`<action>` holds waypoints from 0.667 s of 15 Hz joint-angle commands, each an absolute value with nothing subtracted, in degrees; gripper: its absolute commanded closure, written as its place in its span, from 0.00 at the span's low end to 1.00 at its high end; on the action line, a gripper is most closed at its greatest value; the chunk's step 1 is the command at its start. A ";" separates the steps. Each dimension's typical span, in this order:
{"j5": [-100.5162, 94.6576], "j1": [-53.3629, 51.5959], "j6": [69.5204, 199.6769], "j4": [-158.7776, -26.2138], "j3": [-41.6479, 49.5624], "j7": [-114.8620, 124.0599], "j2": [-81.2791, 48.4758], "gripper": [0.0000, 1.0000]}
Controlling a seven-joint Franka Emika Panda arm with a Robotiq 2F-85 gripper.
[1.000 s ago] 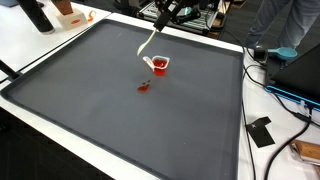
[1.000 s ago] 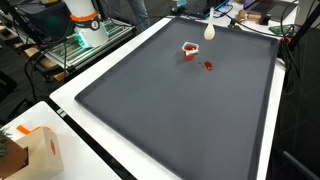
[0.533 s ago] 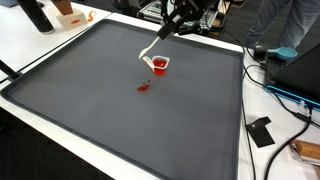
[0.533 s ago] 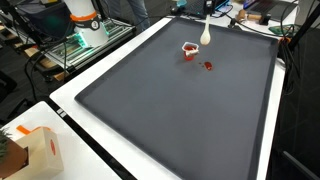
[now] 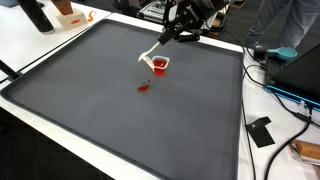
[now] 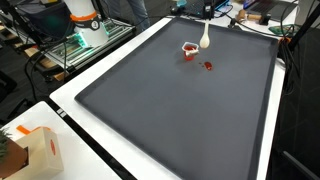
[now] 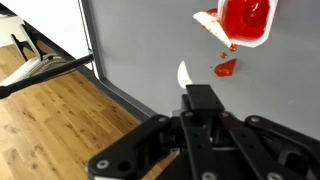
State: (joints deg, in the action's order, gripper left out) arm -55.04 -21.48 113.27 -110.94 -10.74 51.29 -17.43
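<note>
My gripper (image 5: 178,27) hangs over the far edge of a dark grey mat (image 5: 120,120) and is shut on the handle of a white spoon (image 5: 152,52). The spoon slopes down, and its bowl is right beside a small white cup of red stuff (image 5: 158,64). A red spill (image 5: 143,87) lies on the mat in front of the cup. The spoon (image 6: 204,40), cup (image 6: 190,50) and spill (image 6: 208,66) show in both exterior views. In the wrist view the gripper (image 7: 200,100) fills the bottom, with the spoon tip (image 7: 184,73), spill (image 7: 225,68) and cup (image 7: 245,20) beyond it.
The mat lies on a white table (image 6: 70,100). A cardboard box (image 6: 35,150) stands at a table corner. Cables and a blue-wired device (image 5: 285,95) and a black block (image 5: 261,131) lie beside the mat. A person (image 5: 290,25) stands behind the table.
The gripper has moved lower and a little sideways. The spoon's bowl has come down closer to the cup. The cup and the spill have not moved.
</note>
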 commanded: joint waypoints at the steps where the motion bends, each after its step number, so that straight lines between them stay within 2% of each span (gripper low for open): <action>1: -56.77 -21.69 111.94 -110.50 -11.07 53.30 -18.57 0.97; 10: -55.77 -20.89 113.48 -110.51 -11.14 51.93 -18.33 0.97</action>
